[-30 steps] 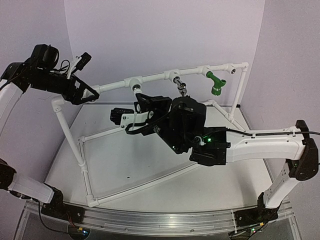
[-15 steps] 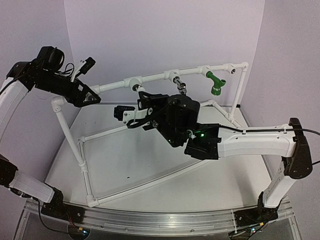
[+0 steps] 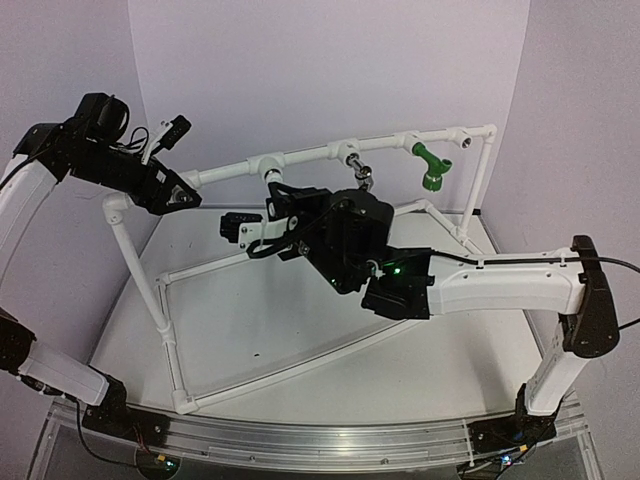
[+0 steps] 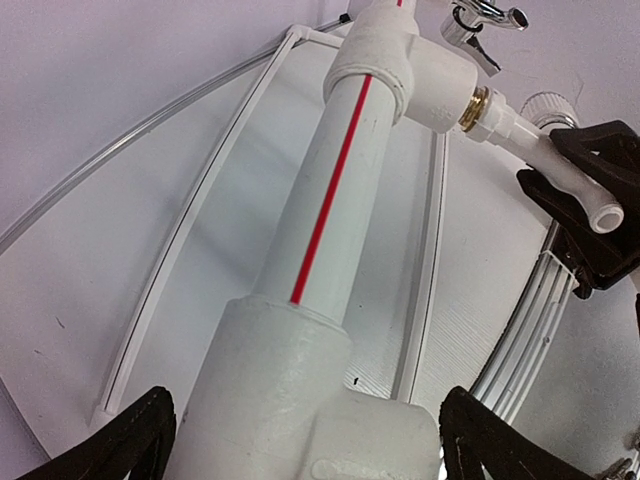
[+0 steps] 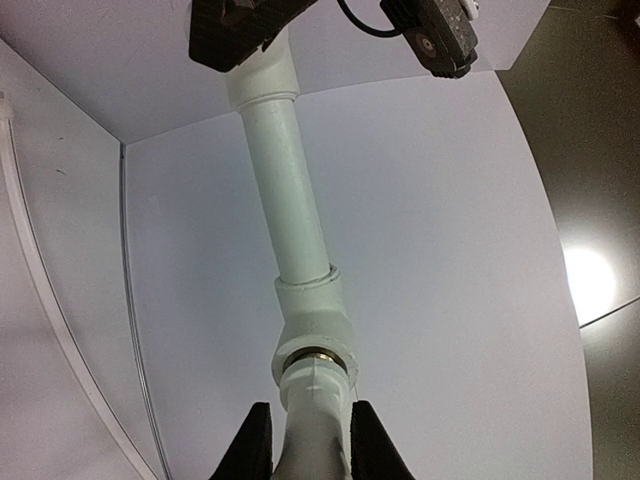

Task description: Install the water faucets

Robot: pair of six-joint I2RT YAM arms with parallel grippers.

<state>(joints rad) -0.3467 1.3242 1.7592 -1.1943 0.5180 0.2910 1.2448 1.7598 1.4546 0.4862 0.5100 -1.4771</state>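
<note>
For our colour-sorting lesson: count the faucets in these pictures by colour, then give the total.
white faucet: 1
chrome faucet: 1
green faucet: 1
Total: 3

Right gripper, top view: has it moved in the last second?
Yes. The right gripper, shut on the white faucet, went left, away from the fixed green faucet on the pipe frame.
</note>
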